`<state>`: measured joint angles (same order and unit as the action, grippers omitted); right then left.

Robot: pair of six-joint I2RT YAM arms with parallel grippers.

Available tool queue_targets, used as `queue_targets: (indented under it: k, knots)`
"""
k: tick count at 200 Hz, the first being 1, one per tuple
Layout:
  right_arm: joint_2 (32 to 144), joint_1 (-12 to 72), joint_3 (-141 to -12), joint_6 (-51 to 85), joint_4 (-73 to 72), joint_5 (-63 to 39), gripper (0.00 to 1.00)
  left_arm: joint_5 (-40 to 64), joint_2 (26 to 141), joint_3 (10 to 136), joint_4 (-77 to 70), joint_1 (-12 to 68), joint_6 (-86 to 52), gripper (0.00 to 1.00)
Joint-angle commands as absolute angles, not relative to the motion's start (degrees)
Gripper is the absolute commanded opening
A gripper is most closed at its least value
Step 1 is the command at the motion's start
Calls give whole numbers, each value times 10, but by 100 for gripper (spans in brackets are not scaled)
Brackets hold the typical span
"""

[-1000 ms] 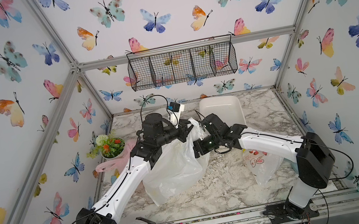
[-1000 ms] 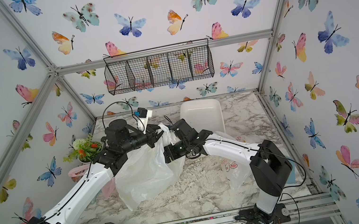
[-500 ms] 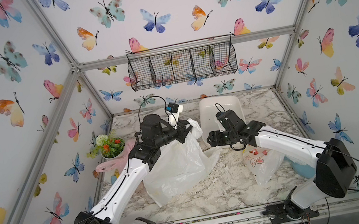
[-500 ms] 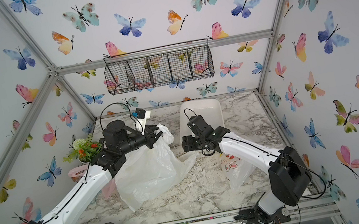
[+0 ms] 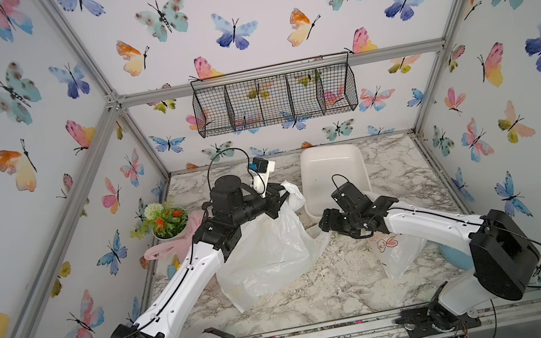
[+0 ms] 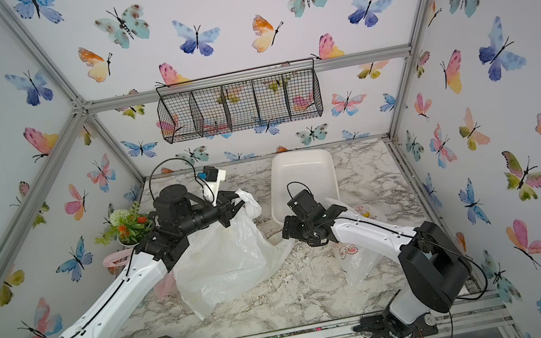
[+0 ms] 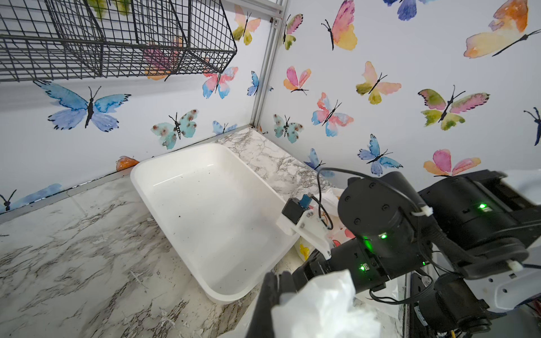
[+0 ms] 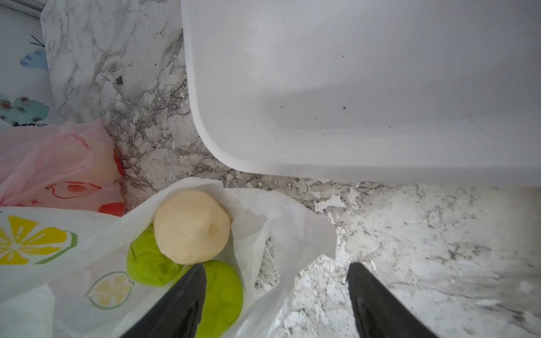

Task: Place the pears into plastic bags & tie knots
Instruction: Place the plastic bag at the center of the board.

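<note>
My left gripper (image 5: pixel 281 196) (image 7: pixel 276 282) is shut on a handle of the white lemon-print plastic bag (image 5: pixel 268 253) (image 6: pixel 225 260) and holds it up off the table. In the right wrist view the bag's mouth gapes, with a cream pear (image 8: pixel 191 226) and two green pears (image 8: pixel 149 263) (image 8: pixel 224 295) inside. My right gripper (image 5: pixel 323 222) (image 8: pixel 276 266) hangs open just above that mouth. One of its fingers is over a green pear and the other is over bare table, and it grips nothing. No knots show.
An empty white tray (image 5: pixel 331 170) (image 8: pixel 351 87) sits just behind the right gripper. A pink apple-print bag (image 5: pixel 169 246) (image 8: pixel 58 164) lies by the flower pot (image 5: pixel 167 222) at left. A red-doodle bag (image 5: pixel 396 253) lies under the right arm. A wire basket (image 5: pixel 275 97) hangs on the back wall.
My right gripper has drawn away to the right from the bag's raised top, then settled a little lower near the tray's corner. The left gripper still holds the handle up.
</note>
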<state>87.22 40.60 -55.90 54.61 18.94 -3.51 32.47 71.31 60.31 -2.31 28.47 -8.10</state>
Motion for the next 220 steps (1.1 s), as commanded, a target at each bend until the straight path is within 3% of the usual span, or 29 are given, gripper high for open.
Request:
queue_targets:
  k: [1, 13, 53, 76, 127, 160, 195, 220]
  knots:
    - [888, 409, -535, 591, 127, -56, 77, 329, 700, 601, -27, 282, -82, 0]
    - [890, 409, -522, 603, 104, -72, 69, 327, 697, 601, -22, 282, -79, 0]
    - [844, 413, -534, 565, 95, -70, 25, 300, 680, 614, -7, 280, -79, 0]
    - [810, 425, -625, 494, 137, -72, 12, 242, 650, 623, 27, 273, -84, 0]
    - [829, 428, -927, 306, 244, -129, 3, 63, 551, 641, 54, 258, -110, 0]
    - [923, 427, -1124, 221, 359, -197, 3, 82, 518, 617, 15, 259, -139, 0]
    - [933, 416, -1203, 189, 390, -170, 3, 72, 495, 584, -20, 287, -192, 0]
    - [892, 391, -1110, 216, 357, -168, 4, 78, 476, 535, -67, 294, -216, 0]
